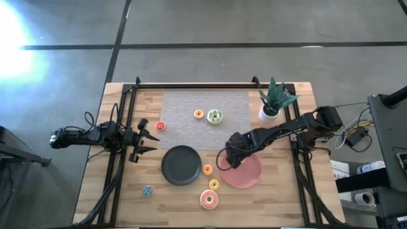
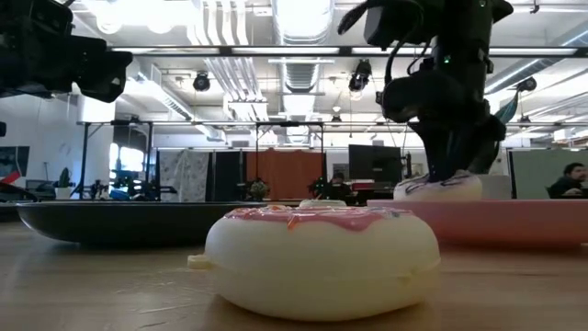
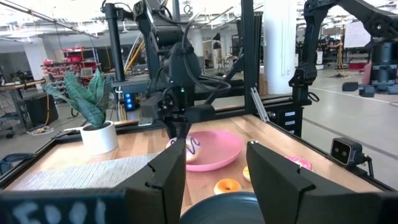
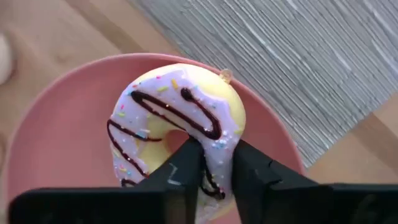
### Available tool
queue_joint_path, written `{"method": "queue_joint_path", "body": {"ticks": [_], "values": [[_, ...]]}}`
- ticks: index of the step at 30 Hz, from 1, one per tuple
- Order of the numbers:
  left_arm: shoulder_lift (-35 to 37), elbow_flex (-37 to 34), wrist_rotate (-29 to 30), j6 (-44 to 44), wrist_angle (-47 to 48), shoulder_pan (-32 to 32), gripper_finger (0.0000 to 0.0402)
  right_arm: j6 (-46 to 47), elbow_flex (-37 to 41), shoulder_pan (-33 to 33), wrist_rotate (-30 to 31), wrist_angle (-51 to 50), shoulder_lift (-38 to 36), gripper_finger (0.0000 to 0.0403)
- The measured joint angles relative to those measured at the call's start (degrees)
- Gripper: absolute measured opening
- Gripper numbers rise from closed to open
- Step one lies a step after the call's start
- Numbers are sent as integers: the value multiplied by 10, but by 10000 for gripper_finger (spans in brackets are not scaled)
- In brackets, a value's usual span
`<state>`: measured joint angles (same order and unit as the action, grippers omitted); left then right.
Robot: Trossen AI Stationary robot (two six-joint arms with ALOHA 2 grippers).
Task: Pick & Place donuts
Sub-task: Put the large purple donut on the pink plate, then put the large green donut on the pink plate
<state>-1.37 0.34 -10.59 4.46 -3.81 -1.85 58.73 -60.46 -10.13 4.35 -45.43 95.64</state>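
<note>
While right gripper (image 4: 214, 165) pinches lilac donut (image 4: 177, 124) (on pink plate (image 4: 68, 149)), black plate (image 1: 181, 165) beside.

Lilac-frosted donut (image 4: 177, 127) with chocolate drizzle on pink plate (image 4: 62, 143), green (image 1: 215, 116), pink (image 1: 209, 199) and tiny donuts scattered on table.

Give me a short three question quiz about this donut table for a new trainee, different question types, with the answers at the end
1. True or false: the black plate holds a donut.
2. Which plate is the right gripper over? A) black plate B) pink plate C) neither
3. Fill in: the fingers of the right gripper straddle one side of the ____ donut with dark drizzle.

Key:
1. False, it holds no donut.
2. B.
3. Lilac, resting on the pink plate. The left gripper waits with its jaws open near the table's left edge.
</note>
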Motion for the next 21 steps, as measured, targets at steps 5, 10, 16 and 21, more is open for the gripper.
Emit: {"method": "queue_joint_path", "body": {"ticks": [5, 10, 16, 21], "values": [[0, 0, 0, 0, 0, 0, 144, -20, -2, 0, -27, -13, 0, 149], [0, 0, 0, 0, 0, 0, 144, -51, -4, 0, -31, -38, -4, 200], [-1, 0, 0, 0, 0, 0, 144, -71, -48, 5, 72, -100, -33, 214], [-3, 0, 0, 0, 0, 0, 144, -37, -70, 90, 115, -42, -40, 214]]}}
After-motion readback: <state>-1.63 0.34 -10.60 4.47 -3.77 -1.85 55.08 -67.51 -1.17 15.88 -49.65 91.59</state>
